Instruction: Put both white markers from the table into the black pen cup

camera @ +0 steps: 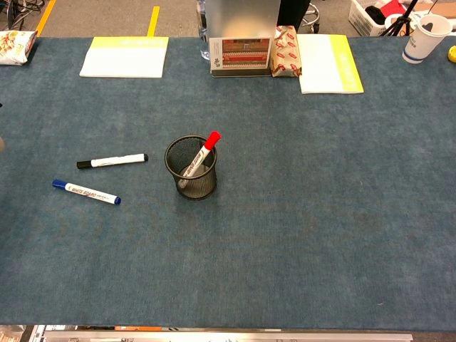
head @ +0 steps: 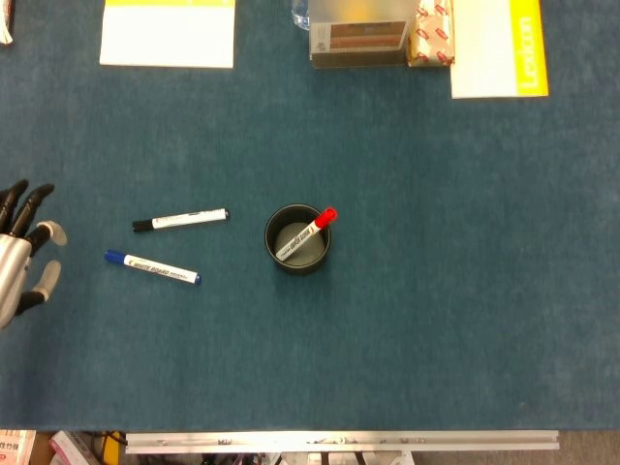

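L hand [head: 21, 254] open, empty | blue-cap marker [head: 152, 267] just to its right, lies sideways | cup [head: 297, 238] further right | R hand not seen

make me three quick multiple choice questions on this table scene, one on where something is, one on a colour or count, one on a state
1. Where is the red-capped marker?
A. flat on the table
B. leaning inside the black pen cup
C. on the yellow-edged pad

2. How many markers lie on the table outside the cup?
A. one
B. two
C. three

3. What is the left hand doing?
A. holding nothing, fingers apart
B. gripping the blue-capped marker
C. pressing on the cup

Answers:
1 B: its red cap sticks out over the cup's rim.
2 B: the black-capped marker and the blue-capped marker both lie left of the cup.
3 A: at the left edge of the head view, clear of both markers.
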Robot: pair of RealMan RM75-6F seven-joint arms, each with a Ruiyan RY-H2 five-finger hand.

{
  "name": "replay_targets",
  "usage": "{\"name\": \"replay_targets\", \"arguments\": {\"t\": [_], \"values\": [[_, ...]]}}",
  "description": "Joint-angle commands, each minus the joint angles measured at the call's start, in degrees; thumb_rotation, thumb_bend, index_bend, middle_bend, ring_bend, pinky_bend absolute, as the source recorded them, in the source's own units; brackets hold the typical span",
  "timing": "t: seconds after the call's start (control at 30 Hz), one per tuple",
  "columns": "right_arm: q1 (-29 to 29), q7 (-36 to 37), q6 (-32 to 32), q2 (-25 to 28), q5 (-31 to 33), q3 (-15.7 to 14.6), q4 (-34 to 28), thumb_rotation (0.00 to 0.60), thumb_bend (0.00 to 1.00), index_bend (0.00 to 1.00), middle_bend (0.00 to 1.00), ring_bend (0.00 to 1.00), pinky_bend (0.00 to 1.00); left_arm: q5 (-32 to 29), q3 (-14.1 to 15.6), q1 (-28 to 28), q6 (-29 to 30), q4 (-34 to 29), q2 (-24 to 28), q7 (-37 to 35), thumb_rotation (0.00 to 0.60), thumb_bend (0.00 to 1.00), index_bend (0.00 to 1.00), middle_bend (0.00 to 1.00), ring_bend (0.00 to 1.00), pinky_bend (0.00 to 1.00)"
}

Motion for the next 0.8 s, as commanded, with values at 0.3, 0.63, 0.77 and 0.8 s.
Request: {"name": "replay_targets", "arguments": {"t": [0.3, 0.63, 0.77, 0.8], "values": [[-0.01, -0.06, -0.1, 0.12, 0.09, -0.07, -0.23, 0.6, 0.87, 0.57, 0.38, 0.26, 0.16, -7.62, -3.9, -3.89, -6.87, -6.17, -2.63, 6.48, 0.6, 0.35, 0.45, 0.1, 0.0, 0.11], [-0.6, -0.04, 1.43, 0.99, -0.22, 0.14, -1.32, 0.6, 0.87, 0.57, 0.38, 0.26, 0.16, -10.79, -4.92, -7.54, -11.67, -5.38, -7.54, 11.66, 0.6, 0.27, 0.45, 0.1, 0.0, 0.11], [-1.05, -0.53, 2.55, 1.4, -0.72, 0.16, -2.1, 0.6, 0.87, 0.57, 0.38, 0.26, 0.16, -11.93, -5.28, -9.04, -13.54, -4.19, -9.4, 12.58, 0.6, 0.27, 0.45, 0.1, 0.0, 0.11], [-1.18, -0.68, 2.8, 1.51, -0.84, 0.14, -2.33, 0.6, 0.87, 0.57, 0.38, 0.26, 0.16, -12.27, -5.38, -9.48, -14.07, -3.76, -9.97, 12.85, 0.6, 0.27, 0.45, 0.1, 0.0, 0.11]]}}
